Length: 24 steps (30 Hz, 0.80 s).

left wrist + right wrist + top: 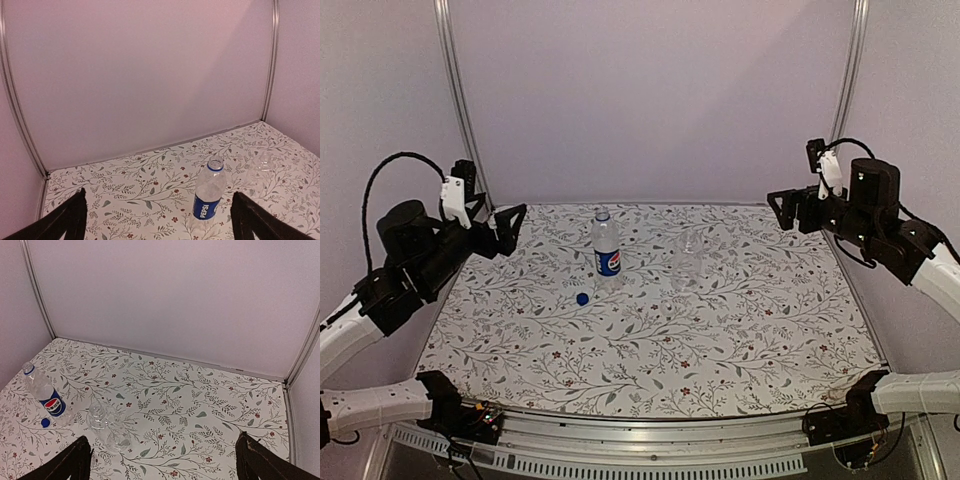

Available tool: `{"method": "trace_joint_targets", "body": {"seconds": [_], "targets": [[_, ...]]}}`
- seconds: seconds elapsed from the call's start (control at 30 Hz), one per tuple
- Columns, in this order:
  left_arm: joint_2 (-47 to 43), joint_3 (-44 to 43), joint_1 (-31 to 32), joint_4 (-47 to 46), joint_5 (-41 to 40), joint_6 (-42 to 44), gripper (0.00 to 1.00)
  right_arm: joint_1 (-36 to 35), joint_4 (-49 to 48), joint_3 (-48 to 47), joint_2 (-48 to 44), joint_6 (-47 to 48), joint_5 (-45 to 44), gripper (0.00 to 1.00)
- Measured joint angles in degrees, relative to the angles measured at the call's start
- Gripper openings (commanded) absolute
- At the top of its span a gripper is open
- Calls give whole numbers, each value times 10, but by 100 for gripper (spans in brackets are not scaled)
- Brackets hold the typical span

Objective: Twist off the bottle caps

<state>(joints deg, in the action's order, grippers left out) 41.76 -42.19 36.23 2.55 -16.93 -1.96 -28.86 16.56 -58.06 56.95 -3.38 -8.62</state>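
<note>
Left gripper: I see its fingers released, empty, at 10 o'clock.
Right gripper: likewise, at 2 o'clock.
Pepsi bottle: upright, mouth uncapped.
Blue cap: on the table, 7 o'clock of it.
Clear bottle: 3 o'clock of the Pepsi bottle.

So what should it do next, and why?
Probably lower the right arm, jaws open, toward the clear bottle. The Pepsi bottle already stands open, its blue cap lying on the table beside it, so only the clear one may be left. That arm is the nearer one and holds nothing. Whether that bottle is capped is hard to tell.
</note>
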Motion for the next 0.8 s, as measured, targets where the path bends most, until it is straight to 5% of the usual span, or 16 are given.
{"method": "trace_joint_targets", "body": {"seconds": [0.8], "targets": [[-5,3,-28,-4,28,3,100,0,-2,5,2,7,-15,99]]}}
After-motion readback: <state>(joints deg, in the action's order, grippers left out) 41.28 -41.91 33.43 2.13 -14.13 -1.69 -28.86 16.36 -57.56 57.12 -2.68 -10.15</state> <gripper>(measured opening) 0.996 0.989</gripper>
